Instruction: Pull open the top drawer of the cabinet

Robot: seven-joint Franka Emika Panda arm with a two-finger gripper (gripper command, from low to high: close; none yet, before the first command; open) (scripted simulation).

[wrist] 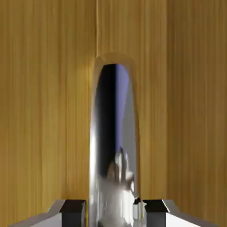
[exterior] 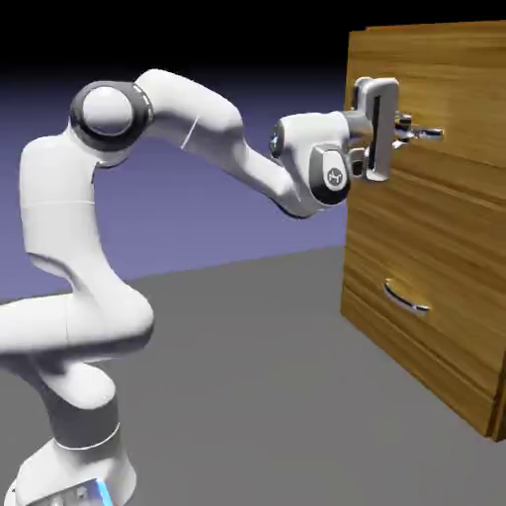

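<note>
Wood-grain cabinet (exterior: 435, 227) stands at the right, its top drawer (exterior: 464, 99) flush with the front, contents hidden. Gripper (exterior: 413, 129) reaches level from the left, fingers (wrist: 73, 210) pinched onto the drawer's silver handle (wrist: 114, 142).

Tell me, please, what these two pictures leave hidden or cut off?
- Exterior view: the cabinet runs off the right edge, cutting the top drawer; the gripper hides part of its handle.
- Hand view: only wood and that handle show; the bottom edge cuts the fingers, and drawer edges lie outside the frame.
</note>
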